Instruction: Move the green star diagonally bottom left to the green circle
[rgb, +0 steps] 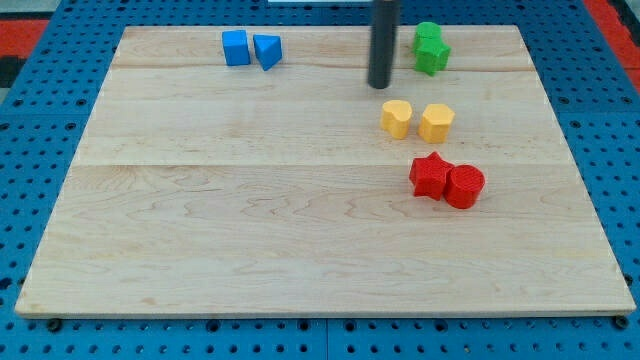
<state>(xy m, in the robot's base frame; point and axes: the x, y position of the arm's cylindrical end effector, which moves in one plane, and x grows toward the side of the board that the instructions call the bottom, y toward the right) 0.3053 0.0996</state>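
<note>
Straight dark rod, rounded tip (380, 86)

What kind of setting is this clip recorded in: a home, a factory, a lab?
Most likely a robotics lab bench. A pale wooden board lies on a blue perforated mounting surface, small coloured test blocks such as the green star sit on the board, and my tip stands near them.

green star (434, 55) lying flat near the view's top, touching green circle (428, 33) above it
</note>
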